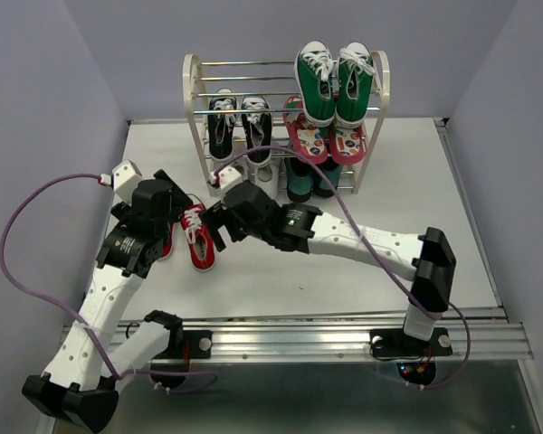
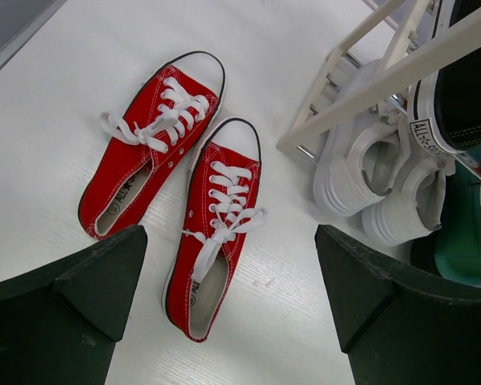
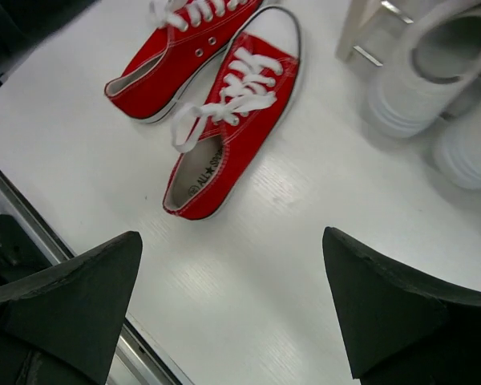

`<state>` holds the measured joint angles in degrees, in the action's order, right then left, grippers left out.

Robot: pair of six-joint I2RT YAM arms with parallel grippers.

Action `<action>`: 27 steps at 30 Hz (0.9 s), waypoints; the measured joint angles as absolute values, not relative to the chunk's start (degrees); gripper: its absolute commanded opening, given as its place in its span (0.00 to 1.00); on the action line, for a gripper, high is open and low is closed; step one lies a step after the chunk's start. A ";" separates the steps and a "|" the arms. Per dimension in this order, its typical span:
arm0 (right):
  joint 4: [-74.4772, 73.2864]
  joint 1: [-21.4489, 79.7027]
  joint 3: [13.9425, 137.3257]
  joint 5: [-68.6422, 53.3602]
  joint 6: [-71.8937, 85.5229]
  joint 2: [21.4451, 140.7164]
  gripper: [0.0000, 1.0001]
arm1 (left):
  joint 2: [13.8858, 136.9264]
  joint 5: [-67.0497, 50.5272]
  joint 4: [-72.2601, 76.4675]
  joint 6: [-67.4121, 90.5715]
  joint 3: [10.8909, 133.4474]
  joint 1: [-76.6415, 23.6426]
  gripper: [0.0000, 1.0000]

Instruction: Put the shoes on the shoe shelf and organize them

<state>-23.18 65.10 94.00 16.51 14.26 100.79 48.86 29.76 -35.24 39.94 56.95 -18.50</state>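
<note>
White table (image 1: pixel 281 289) | red sneakers (image 2: pixel 216 216) loose | left fingers (image 2: pixel 64 305) wide, empty; right fingers (image 3: pixel 64 305) wide, empty

White table (image 1: pixel 281 294), red sneakers (image 2: pixel 216 212), shoe shelf (image 1: pixel 193 99), perhaps white sneakers (image 2: pixel 349 176)

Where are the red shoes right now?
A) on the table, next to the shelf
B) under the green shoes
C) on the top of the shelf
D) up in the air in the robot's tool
A: the red shoes lie side by side on the white table, just outside the shelf and not on any of its levels.
</note>
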 measured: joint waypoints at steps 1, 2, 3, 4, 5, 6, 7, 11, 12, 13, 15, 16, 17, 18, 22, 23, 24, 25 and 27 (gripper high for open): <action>-22.39 65.69 94.00 16.21 14.39 102.19 1.00 | 48.42 30.02 -35.27 39.94 57.08 -18.48 0.99; -21.43 66.15 94.00 15.79 14.70 104.07 1.00 | 47.88 30.20 -35.38 39.94 57.14 -18.48 0.99; -20.34 66.81 93.95 14.90 15.25 106.76 1.00 | 47.57 30.35 -35.46 39.97 57.14 -18.46 0.99; -19.49 67.11 93.69 14.11 15.68 108.55 1.00 | 47.05 30.50 -35.64 39.94 57.14 -18.33 0.99; -18.28 67.20 93.25 13.02 16.67 110.00 1.00 | 46.72 30.57 -35.75 39.94 57.14 -18.26 0.99; -17.65 67.24 93.06 12.53 16.95 111.00 1.00 | 46.61 30.59 -35.81 39.94 57.14 -18.26 0.99; -16.34 67.26 92.84 11.35 17.80 112.81 1.00 | 46.41 30.61 -35.90 39.94 57.14 -18.26 0.99; -13.30 67.20 94.76 7.11 19.53 119.28 1.00 | 46.22 30.70 -35.86 39.92 57.14 -18.26 0.99; -12.95 67.20 96.25 6.09 19.79 121.38 1.00 | 46.15 30.68 -35.83 39.90 57.14 -18.26 0.99; -12.75 67.20 96.75 5.67 20.01 122.37 1.00 | 46.04 30.63 -35.81 39.83 57.14 -18.26 0.99; -12.69 67.20 98.56 4.71 20.73 125.12 1.00 | 45.78 30.46 -35.62 39.55 57.12 -18.26 0.99; -12.82 67.20 99.07 4.71 20.99 125.89 0.99 | 45.54 30.39 -35.38 39.42 57.12 -18.24 0.99; -12.88 67.20 99.92 4.84 21.34 127.07 0.95 | 45.34 30.33 -35.14 39.24 57.12 -18.24 0.99; -13.26 67.20 100.90 5.17 21.63 128.07 0.90 | 45.15 30.20 -34.89 39.07 57.12 -18.24 0.99; -14.98 67.42 102.96 6.42 22.87 129.19 0.19 | 44.93 29.91 -33.95 38.68 57.10 -18.24 0.99; -15.20 67.42 103.50 6.74 23.55 129.40 0.09 | 44.93 29.80 -33.47 38.63 57.01 -18.24 0.99; -15.90 67.46 104.29 7.42 24.40 129.64 0.07 | 44.93 29.63 -33.26 38.63 56.97 -18.24 0.99; -16.75 67.53 105.21 7.94 24.80 129.91 0.04 | 44.91 29.47 -32.93 38.63 56.84 -18.24 0.99; -17.63 67.55 105.54 8.86 26.02 130.04 0.01 | 44.84 28.99 -32.51 38.65 56.58 -18.24 0.99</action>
